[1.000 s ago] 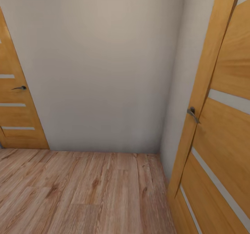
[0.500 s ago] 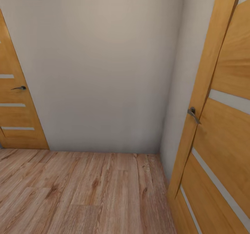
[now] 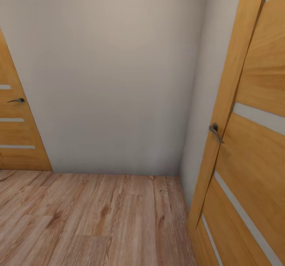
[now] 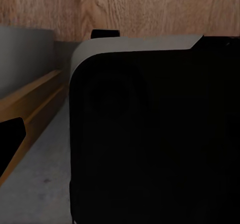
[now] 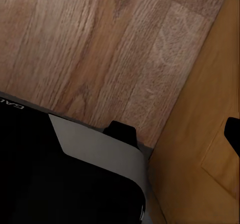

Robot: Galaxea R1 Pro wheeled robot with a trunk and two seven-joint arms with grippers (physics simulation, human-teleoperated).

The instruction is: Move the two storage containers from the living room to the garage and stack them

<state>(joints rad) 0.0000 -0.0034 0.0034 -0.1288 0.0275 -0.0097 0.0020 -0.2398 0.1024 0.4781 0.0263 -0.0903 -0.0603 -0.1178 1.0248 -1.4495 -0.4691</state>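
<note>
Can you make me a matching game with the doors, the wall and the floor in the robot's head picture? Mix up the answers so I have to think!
Things:
1. near door
2. far door
3. wall
4. floor

Descriptions:
A. light wood planks
B. plain pale grey-white
C. orange-brown, close at the picture's right, metal handle
D. orange-brown, farther off at the picture's left, small handle

Pairs: 1-C, 2-D, 3-B, 4-A

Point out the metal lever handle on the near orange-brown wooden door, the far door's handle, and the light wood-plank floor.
Near orange-brown wooden door's metal lever handle (image 3: 215,132): head view, on the lever.
Far orange-brown door's metal handle (image 3: 16,100): head view, lever middle.
Light wood-plank floor (image 3: 99,218): head view, bare planks.
</note>
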